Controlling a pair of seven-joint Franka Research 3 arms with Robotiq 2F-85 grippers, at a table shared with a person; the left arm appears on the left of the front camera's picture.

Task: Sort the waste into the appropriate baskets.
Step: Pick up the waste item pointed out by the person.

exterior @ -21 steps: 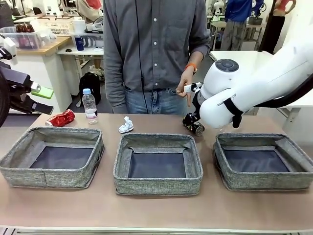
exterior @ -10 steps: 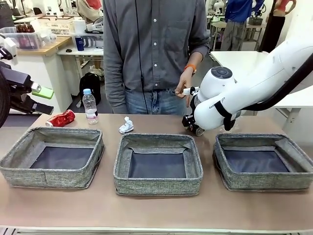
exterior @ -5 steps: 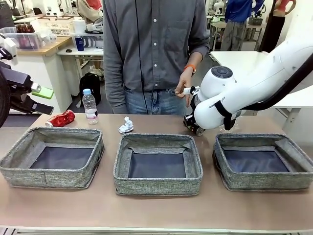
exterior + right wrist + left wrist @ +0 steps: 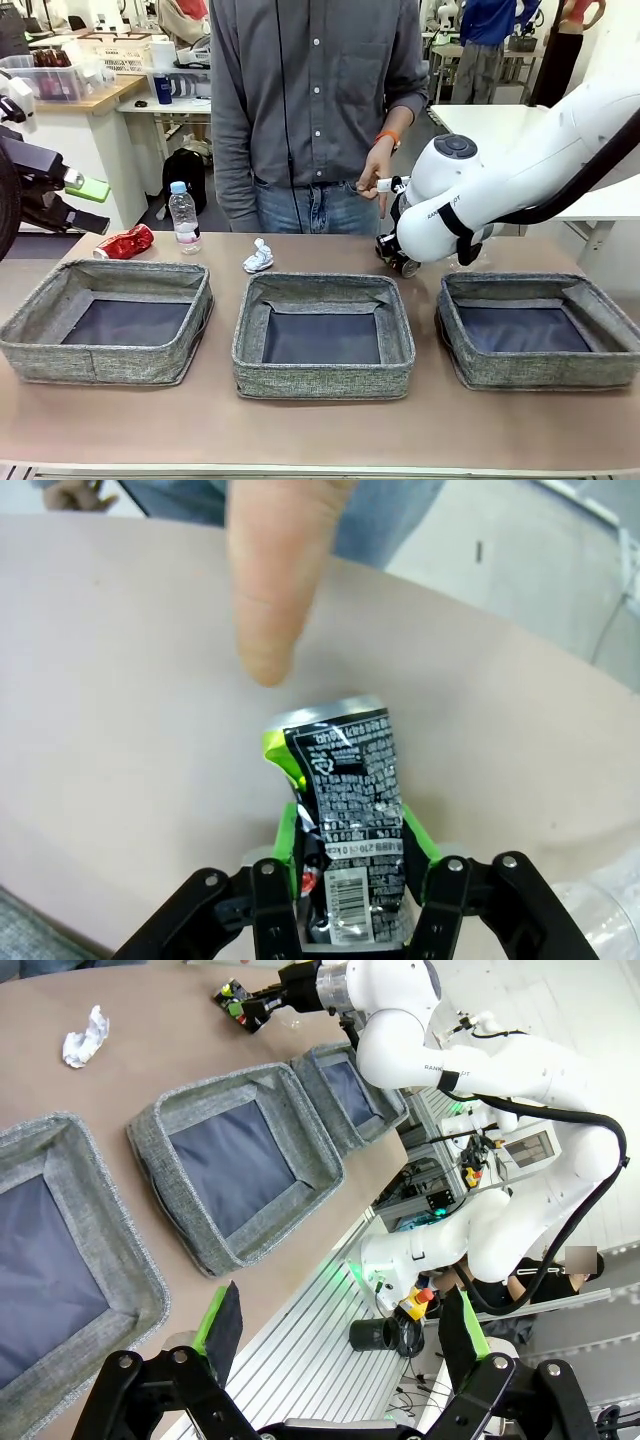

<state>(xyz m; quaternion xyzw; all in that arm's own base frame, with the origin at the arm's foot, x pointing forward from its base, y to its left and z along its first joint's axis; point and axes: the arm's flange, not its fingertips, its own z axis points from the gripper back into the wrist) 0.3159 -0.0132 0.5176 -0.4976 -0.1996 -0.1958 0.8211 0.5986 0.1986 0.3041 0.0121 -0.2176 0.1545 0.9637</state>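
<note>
A: State of right gripper (image 4: 350, 832)?
B: Pinching the dark can (image 4: 345, 770), green pads pressed against both its sides. The can is at the far side of the table (image 4: 320, 430), behind the gap between middle basket (image 4: 322, 380) and right basket (image 4: 540, 372). It still rests on the surface
A: And left gripper (image 4: 342, 1325)?
B: Spread wide, up off the table, well apart from the waste
A: Other waste?
B: Behind the left basket (image 4: 100, 362): red can (image 4: 125, 241) on its side, bottle (image 4: 181, 215) upright just beside it. Behind the middle basket: wad (image 4: 258, 257). A person's hand (image 4: 380, 170) hangs just above the dark can
</note>
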